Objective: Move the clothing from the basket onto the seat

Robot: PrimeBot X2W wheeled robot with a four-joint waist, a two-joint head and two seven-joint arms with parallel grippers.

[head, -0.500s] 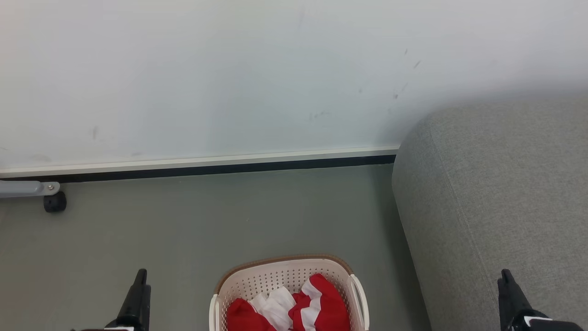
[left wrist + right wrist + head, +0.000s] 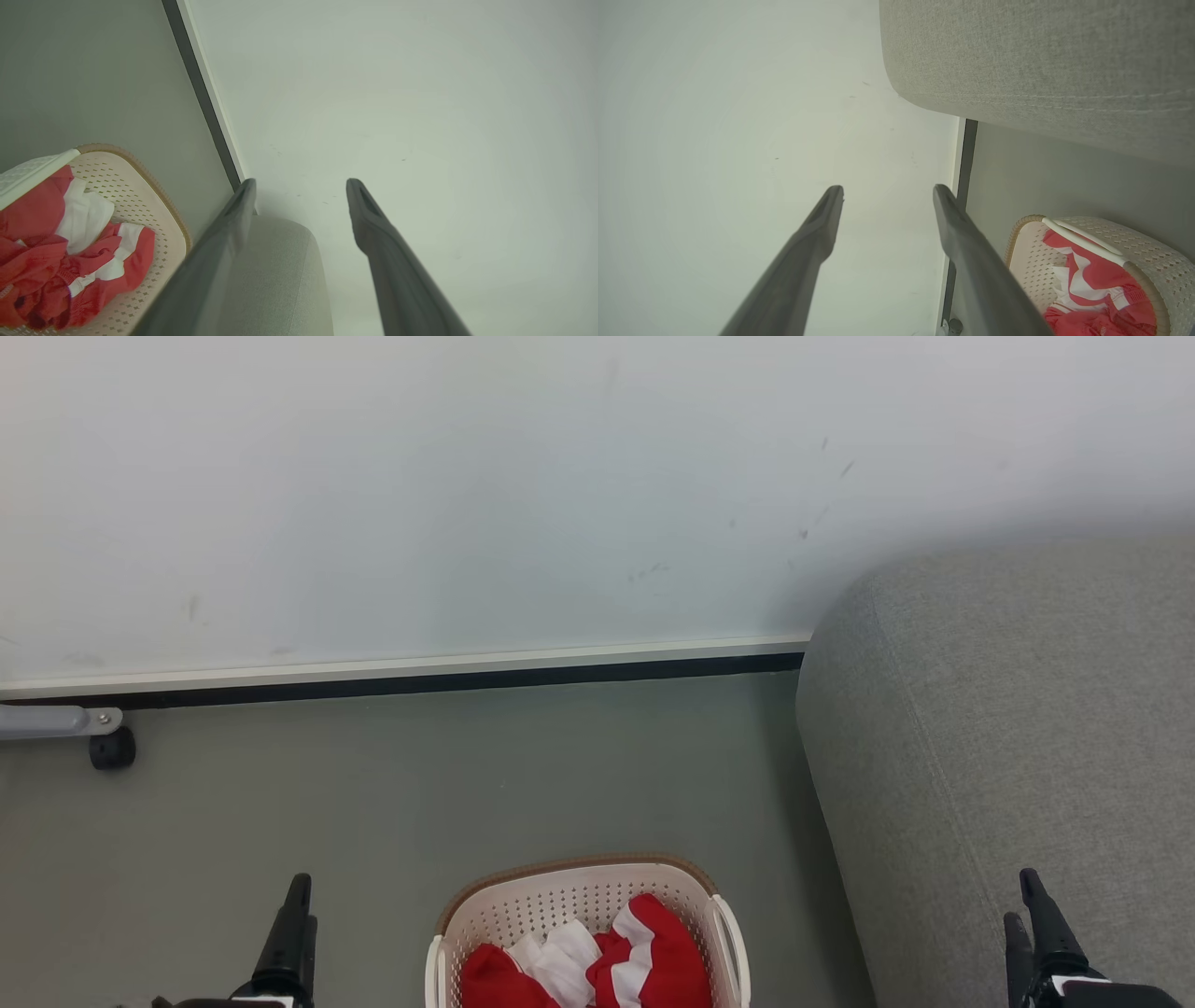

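Note:
The cream perforated basket [image 2: 523,905] with a brown rim stands on the floor at the bottom centre of the head view. Red clothing with white trim [image 2: 653,952] lies crumpled inside it. The grey sofa [image 2: 1008,728] rises at the right, close beside the basket. My left gripper [image 2: 299,889] hovers left of the basket, and my right gripper [image 2: 1022,896] is in front of the sofa. In the left wrist view the left gripper [image 2: 301,183] is open and holds nothing, with the basket [image 2: 161,261] and clothing [image 2: 42,266] at lower left. The right gripper [image 2: 888,189] is also open and holds nothing, with the basket [image 2: 1141,242], clothing [image 2: 1092,280] and sofa [image 2: 1041,60] at the right of its wrist view.
A pale wall with a white and black baseboard [image 2: 401,674] runs behind the grey-green floor [image 2: 420,784]. A grey metal leg with a black caster [image 2: 110,747] juts in at the far left.
Both grippers have opened wider, the left one also shifting a little toward the basket. Basket, clothing and sofa have not moved.

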